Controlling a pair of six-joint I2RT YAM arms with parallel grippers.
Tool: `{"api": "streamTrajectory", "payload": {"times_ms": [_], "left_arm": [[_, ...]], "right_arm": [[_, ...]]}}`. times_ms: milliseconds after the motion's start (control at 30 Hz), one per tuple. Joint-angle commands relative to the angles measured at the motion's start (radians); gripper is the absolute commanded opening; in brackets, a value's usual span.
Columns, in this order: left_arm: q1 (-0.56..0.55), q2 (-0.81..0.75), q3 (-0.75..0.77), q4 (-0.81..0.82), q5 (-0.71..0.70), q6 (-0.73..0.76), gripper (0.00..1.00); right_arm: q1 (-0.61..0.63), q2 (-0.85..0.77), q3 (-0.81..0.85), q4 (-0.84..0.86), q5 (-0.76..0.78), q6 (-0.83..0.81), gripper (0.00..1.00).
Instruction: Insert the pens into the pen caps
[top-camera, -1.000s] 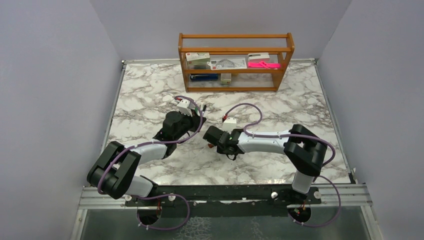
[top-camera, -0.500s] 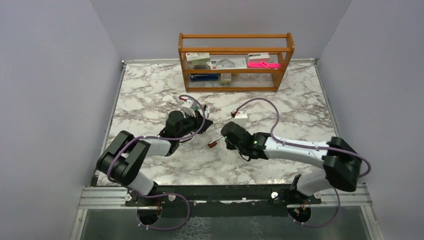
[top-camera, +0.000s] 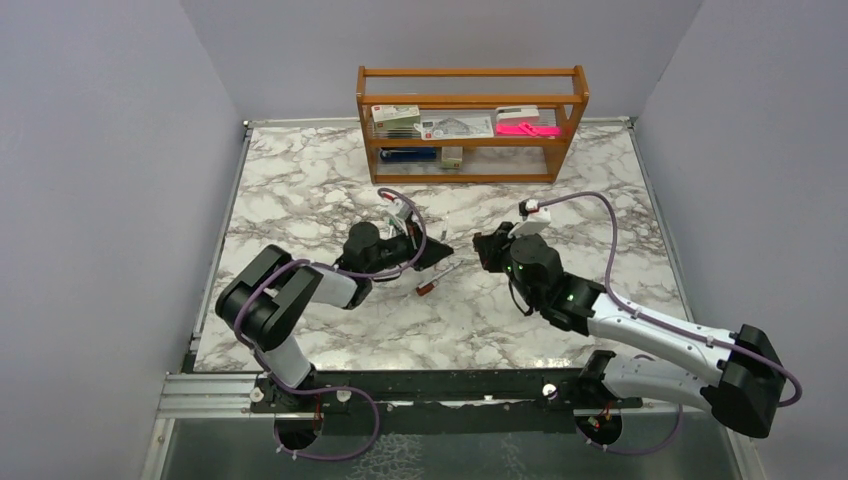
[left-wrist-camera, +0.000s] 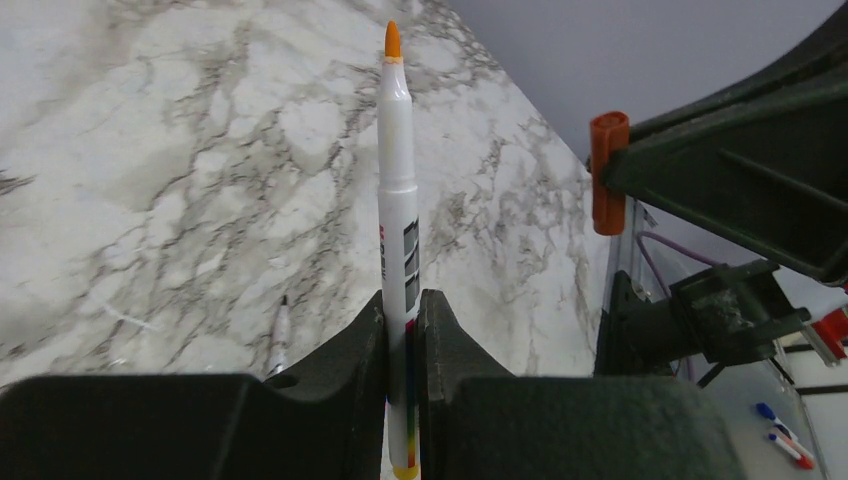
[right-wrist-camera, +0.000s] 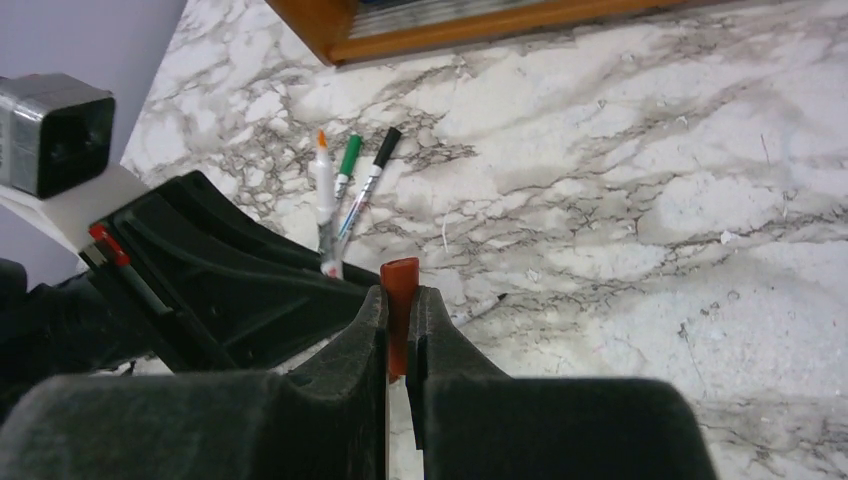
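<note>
My left gripper (left-wrist-camera: 402, 305) is shut on a white pen (left-wrist-camera: 396, 180) with a bare orange tip that points away from the fingers. My right gripper (right-wrist-camera: 399, 300) is shut on an orange-red pen cap (right-wrist-camera: 399, 275). That cap also shows in the left wrist view (left-wrist-camera: 607, 170), to the right of the pen tip and apart from it. In the top view the left gripper (top-camera: 438, 254) and right gripper (top-camera: 482, 247) face each other above mid-table. A pen with a red-brown end (top-camera: 437, 280) lies on the marble below them.
A green-capped pen (right-wrist-camera: 348, 160) and a black-capped pen (right-wrist-camera: 380, 150) lie side by side on the marble beyond the left gripper. A wooden shelf (top-camera: 470, 100) with boxes and a pink object (top-camera: 527, 129) stands at the back. The table is marble (top-camera: 300, 180).
The left gripper has reached to the right with its pen. The right arm has swung right and back with its cap, uncovering the pen on the table. The two grippers now face each other.
</note>
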Motion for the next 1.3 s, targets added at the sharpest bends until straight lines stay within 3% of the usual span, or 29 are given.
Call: {"api": "streamTrajectory", "payload": {"times_ms": [0,167,733,1267], "left_arm": [[-0.08,0.033,0.048,0.063,0.071,0.001,0.0],[-0.16,0.04,0.066,0.063,0.064,0.014,0.0],[-0.213,0.022,0.084,0.116,0.101,-0.057,0.0],[-0.215,0.04,0.107,0.221,0.14,-0.149,0.0]], "right_arm": [[-0.006,-0.015,0.014,0.109,0.014,-0.097,0.01],[-0.009,-0.04,-0.012,0.226,-0.009,-0.163,0.01],[-0.014,-0.147,-0.172,0.543,0.029,-0.278,0.01],[-0.014,-0.16,-0.209,0.608,0.022,-0.294,0.01]]}}
